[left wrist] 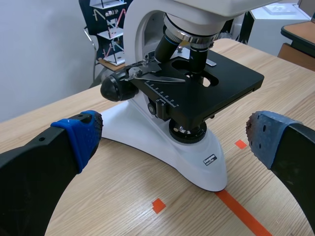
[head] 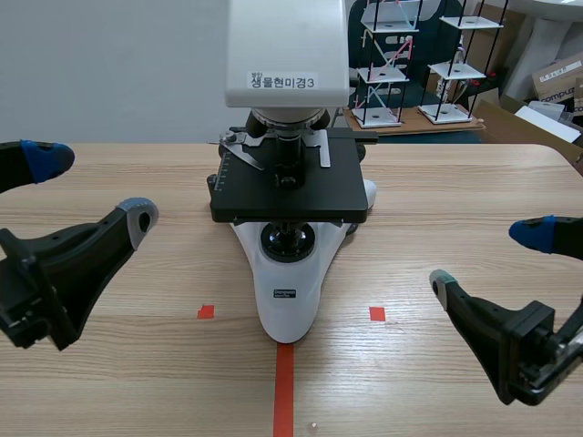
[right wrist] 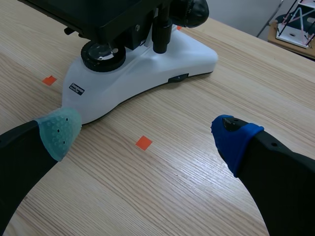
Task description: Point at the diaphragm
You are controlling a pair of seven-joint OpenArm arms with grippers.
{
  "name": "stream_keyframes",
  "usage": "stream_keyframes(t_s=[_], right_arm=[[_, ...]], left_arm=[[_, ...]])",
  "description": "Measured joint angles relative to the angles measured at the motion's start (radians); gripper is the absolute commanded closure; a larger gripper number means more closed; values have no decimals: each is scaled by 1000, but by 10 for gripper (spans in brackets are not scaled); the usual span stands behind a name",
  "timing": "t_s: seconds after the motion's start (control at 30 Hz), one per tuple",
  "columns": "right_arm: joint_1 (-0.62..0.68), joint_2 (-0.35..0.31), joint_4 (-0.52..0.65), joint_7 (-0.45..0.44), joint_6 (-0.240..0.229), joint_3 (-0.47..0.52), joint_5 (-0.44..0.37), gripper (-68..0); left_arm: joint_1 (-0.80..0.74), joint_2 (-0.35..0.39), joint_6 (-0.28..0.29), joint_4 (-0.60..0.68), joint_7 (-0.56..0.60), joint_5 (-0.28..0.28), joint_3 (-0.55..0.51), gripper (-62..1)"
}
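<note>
A white microscope (head: pixel 288 300) with a black stage (head: pixel 290 187) stands at the table's middle. Under the stage a black round lens housing (head: pixel 288 241) sits on the base; the diaphragm region just above it is shadowed by the stage. My left gripper (head: pixel 89 188) hovers open to the microscope's left, well apart from it. In the left wrist view the gripper (left wrist: pixel 172 140) frames the housing (left wrist: pixel 187 130) ahead. My right gripper (head: pixel 490 258) hangs open at the right, nothing between its fingers. In the right wrist view that gripper (right wrist: pixel 146 135) faces the base and the housing (right wrist: pixel 101 54).
The microscope's head (head: pixel 287 50) with a label rises high at centre. Black focus knobs (right wrist: pixel 189 10) stick out at the base's sides. Wire racks (head: pixel 455 64) and boxes stand beyond the table's far edge. Bare wood lies around both grippers.
</note>
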State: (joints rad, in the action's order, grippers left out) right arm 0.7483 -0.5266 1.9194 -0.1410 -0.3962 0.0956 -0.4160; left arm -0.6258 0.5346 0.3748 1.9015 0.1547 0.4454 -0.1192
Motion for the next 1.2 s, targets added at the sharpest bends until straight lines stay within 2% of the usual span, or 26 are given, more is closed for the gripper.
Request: stream_keyframes(t_s=[0.03,0.07,0.1,0.13,0.3,1.0,1.07,1.2], right_arm=[[0,0,0,0,0,0,0,-578],[0,0,0,0,0,0,0,-578],[0,0,0,0,0,0,0,-578],[0,0,0,0,0,0,0,-578],[0,0,0,0,0,0,0,-578],[0,0,0,0,0,0,0,-578],[0,0,0,0,0,0,0,-578],[0,0,0,0,0,0,0,-578]], left_arm=[[0,0,0,0,-1,-26,0,-619],[0,0,0,0,-3,-27,0,-619],[0,0,0,0,12,-79,0,-619],[0,0,0,0,9,-102,0,-619],[0,0,1,-15,7,-131,0,-619],[0,0,0,-16,-5,-127,0,-619],[0,0,1,-17,-2,-101,0,-619],[0,0,0,-59,76,-97,0,-589]])
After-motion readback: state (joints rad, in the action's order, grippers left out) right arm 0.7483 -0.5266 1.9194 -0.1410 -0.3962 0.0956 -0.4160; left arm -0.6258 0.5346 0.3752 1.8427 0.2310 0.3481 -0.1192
